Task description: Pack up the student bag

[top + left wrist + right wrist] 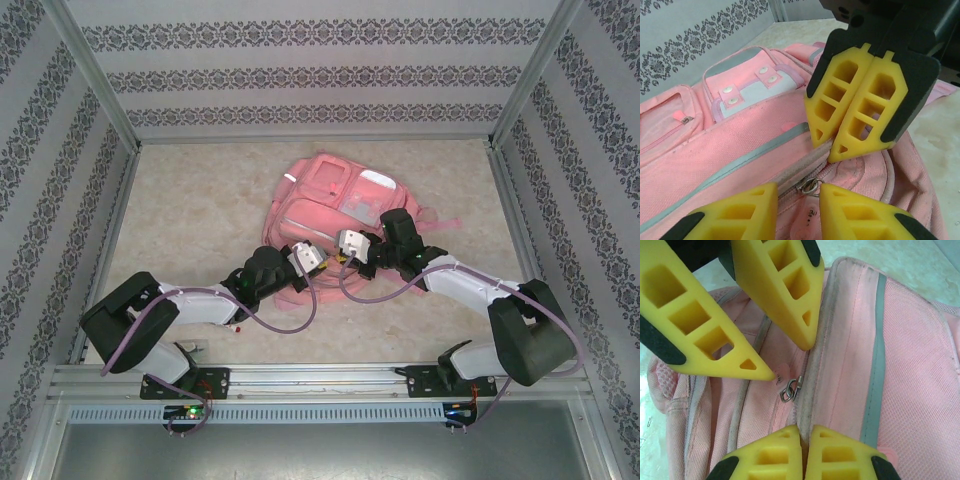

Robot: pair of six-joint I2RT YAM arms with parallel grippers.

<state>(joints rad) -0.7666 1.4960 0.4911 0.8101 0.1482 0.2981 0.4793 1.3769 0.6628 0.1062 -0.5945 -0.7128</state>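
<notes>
Left jaws spread, right jaws pressed together, woven student bag (pixel 715 165), metal zip pull (pixel 811 186)

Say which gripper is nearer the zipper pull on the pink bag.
Left. The left gripper straddles the zipper pull, open; the right gripper, shut, sits just beyond it on the flap of the student bag.

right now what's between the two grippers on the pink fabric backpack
A small metal zipper pull on the pink fabric backpack, between left gripper and right gripper; right wrist view shows it.
</notes>
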